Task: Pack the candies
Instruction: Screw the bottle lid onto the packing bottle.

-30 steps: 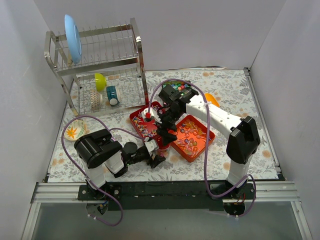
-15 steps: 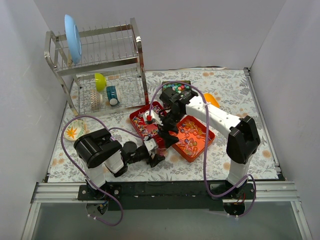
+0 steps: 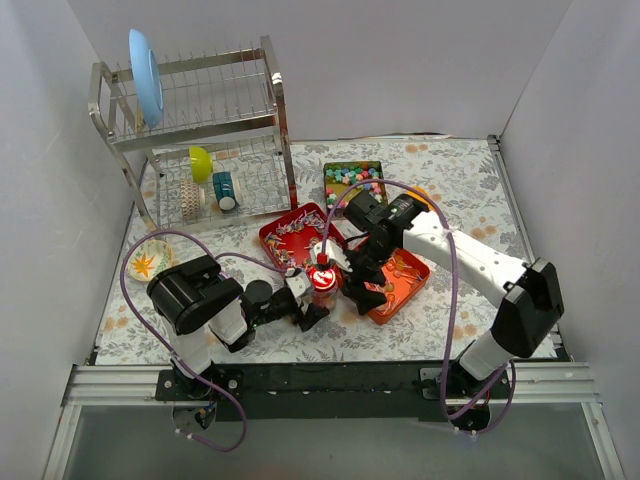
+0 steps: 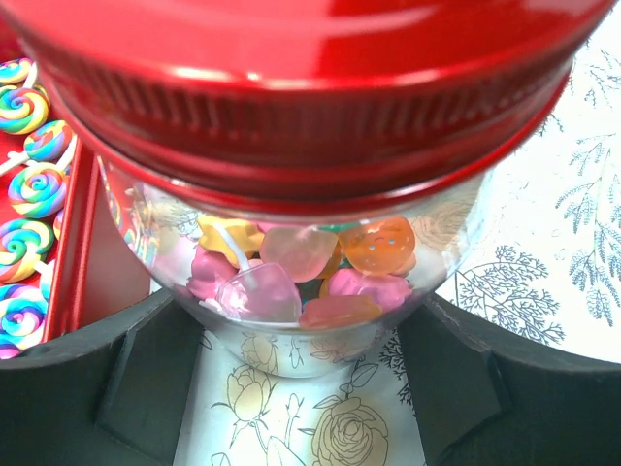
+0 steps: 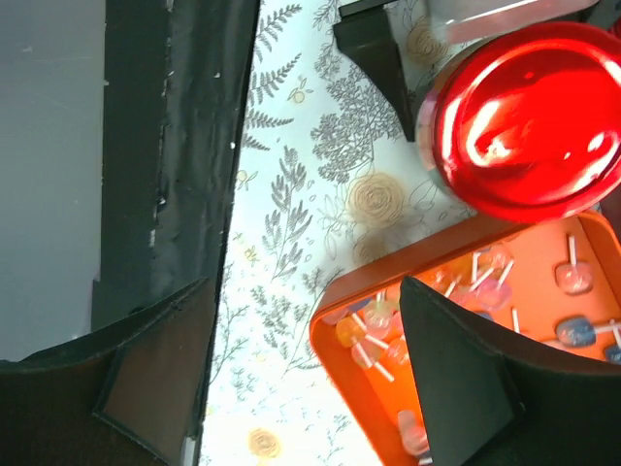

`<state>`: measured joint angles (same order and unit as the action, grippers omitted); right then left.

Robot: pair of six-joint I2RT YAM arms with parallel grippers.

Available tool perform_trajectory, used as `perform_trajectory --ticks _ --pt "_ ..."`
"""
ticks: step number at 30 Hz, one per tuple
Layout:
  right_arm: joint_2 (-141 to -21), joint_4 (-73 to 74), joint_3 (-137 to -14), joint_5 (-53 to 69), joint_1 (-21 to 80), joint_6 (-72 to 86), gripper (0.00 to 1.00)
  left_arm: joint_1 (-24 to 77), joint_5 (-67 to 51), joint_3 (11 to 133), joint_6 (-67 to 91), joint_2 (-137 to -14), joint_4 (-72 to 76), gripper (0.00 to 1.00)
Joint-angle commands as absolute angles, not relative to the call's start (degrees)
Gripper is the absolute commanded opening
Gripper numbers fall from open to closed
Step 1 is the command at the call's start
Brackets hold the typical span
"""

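The candies (image 4: pixel 291 267) lay in four places. Inside the clear jar (image 4: pixel 291 349), under its red lid (image 4: pixel 291 87), were translucent lumps in pink, orange and yellow, at least one on a white stick. The jar stood upright between the red tray (image 4: pixel 82 243) and the orange tray (image 5: pixel 529 248). The left hand (image 4: pixel 296 311) was clamped on its glass wall, a black finger (image 4: pixel 146 379) at each side.

In the red tray lay swirl pops (image 4: pixel 24 184), flat rainbow spirals on white sticks. The orange tray held clear pops (image 5: pixel 572 277), small glossy pieces in orange, pink and blue-grey on white sticks, loosely scattered. Farther back on the flowered worktop (image 4: pixel 543 214), the dark tray (image 3: pixel 354 163) was filled with pastel pieces (image 3: pixel 352 180) in pink, green, white and blue.

The right hand (image 5: pixel 306 291) hung over the near corner of the orange tray, just beside the jar, its fingers wide apart and gripping nothing.
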<state>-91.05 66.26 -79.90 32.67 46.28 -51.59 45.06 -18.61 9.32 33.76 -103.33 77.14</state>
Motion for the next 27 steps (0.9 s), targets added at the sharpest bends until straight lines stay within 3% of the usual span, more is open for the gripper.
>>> perform_trajectory --ticks 1,8,15,27 --pt "-86.3 67.2 -79.4 31.3 46.1 -47.4 0.83 44.3 -18.4 8.7 35.2 -105.1 86.9 0.00" --pt "-95.1 60.7 -89.3 31.2 42.5 -48.1 0.83 44.5 -22.1 8.3 34.5 -105.0 86.6 0.00" --pt "-106.7 65.5 -102.9 36.1 43.4 -54.8 0.83 44.5 -22.3 8.6 34.5 -104.9 85.1 0.00" --pt "-108.4 73.7 -101.3 38.1 47.2 -60.9 0.83 44.4 -21.4 8.6 34.7 -104.4 85.1 0.00"
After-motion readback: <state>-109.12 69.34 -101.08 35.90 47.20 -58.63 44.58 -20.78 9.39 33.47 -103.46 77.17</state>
